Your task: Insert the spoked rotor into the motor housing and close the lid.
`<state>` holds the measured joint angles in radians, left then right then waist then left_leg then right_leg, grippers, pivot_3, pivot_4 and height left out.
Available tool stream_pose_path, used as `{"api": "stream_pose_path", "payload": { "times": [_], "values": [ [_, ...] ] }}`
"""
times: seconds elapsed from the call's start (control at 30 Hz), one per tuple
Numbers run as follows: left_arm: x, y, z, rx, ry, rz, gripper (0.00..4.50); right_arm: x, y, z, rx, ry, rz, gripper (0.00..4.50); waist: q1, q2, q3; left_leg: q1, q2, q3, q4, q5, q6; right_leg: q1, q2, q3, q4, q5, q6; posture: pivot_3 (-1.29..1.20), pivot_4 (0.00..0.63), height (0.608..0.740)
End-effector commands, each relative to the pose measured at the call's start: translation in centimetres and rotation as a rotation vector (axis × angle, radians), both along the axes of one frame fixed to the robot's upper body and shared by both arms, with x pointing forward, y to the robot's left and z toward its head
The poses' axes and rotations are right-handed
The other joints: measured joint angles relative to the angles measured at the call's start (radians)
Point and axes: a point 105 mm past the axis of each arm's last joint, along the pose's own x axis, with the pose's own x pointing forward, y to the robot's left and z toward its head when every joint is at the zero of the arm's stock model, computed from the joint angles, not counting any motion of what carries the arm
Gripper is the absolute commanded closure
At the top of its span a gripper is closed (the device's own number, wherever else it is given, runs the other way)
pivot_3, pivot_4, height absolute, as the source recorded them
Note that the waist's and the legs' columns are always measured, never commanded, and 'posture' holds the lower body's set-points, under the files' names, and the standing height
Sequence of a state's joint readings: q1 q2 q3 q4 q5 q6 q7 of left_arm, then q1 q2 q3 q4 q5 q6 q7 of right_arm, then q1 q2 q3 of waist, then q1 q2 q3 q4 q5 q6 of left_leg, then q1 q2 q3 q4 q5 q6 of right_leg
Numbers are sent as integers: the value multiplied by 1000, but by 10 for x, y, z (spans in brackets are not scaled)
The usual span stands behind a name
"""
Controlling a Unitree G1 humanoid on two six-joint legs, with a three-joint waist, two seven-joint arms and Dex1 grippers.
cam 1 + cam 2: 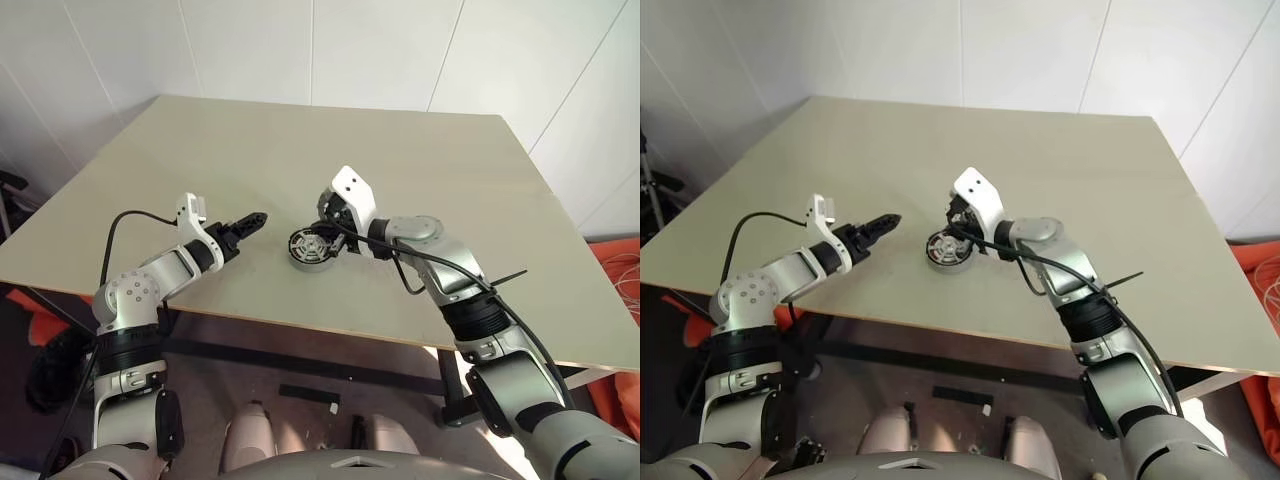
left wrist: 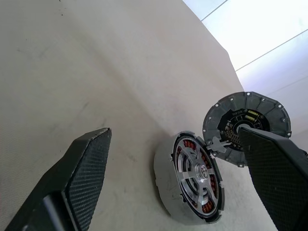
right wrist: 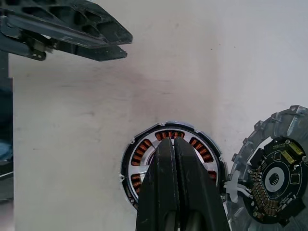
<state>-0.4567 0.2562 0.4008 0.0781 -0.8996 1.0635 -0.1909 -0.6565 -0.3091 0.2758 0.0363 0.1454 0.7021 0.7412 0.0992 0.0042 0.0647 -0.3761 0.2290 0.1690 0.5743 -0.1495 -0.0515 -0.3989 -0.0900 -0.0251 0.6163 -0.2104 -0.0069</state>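
**Left eye view first: rotor seated, lid not yet closed**

Left eye view: the motor housing [image 1: 311, 248] sits on the table [image 1: 300, 150] near its front edge, between the two arms. The left gripper [image 1: 250, 222] hovers just beside it with fingers spread wide and empty. The right gripper [image 1: 328, 215] hangs over the housing's far side.

Left wrist view: the spoked rotor [image 2: 199, 174] lies inside the housing, silver spokes over the copper windings, so the insertion looks done. The lid [image 2: 246, 128] stands open, tipped up at the housing's edge, its inner face with a circuit board turned toward the camera. It appears joined to the housing by a small white link, though that is hard to make out.

Right wrist view: the right gripper's fingers [image 3: 163, 187] are pressed together, holding nothing, above the housing. The lid lies beside it, uncovered.

My reading: what remains is swinging the lid over and seating it flush on the housing.
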Motion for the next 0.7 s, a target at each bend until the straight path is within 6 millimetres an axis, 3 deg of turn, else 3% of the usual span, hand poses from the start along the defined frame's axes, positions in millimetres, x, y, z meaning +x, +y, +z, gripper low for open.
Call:
{"api": "stream_pose_path", "payload": {
  "times": [0.03, 0.33, 0.57, 0.7],
  "values": [
    [4, 0, 13, -6, -55, -1, 11, 4, 2, 7, 32, -23, -19, 4500, 0, 0, 0, 0, 0, 0, 0, 0, 0, 0, 0, 0, 0, 0, 0, 0, 0, 740],
    [3, 2, 17, 7, -60, -3, 11, 14, 4, -39, -8, 74, -89, 4500, 0, 0, 0, 0, 0, 0, 1, 0, 0, 0, 0, 0, 1, 0, 0, 0, 0, 740],
    [3, 5, 16, 12, -59, 7, 11, 21, -4, -25, 5, 32, -103, 4500, 0, 0, 0, -1, 0, -1, 1, 0, 0, 0, 0, 0, 1, 0, 0, 0, 0, 740],
    [4, 4, 17, 8, -64, 7, 11, 15, -9, -6, 20, -14, -76, 4500, 0, 0, 0, -1, -1, -1, 1, 0, 0, -1, 0, 0, 1, 0, 0, 0, 0, 740]
  ]
}}
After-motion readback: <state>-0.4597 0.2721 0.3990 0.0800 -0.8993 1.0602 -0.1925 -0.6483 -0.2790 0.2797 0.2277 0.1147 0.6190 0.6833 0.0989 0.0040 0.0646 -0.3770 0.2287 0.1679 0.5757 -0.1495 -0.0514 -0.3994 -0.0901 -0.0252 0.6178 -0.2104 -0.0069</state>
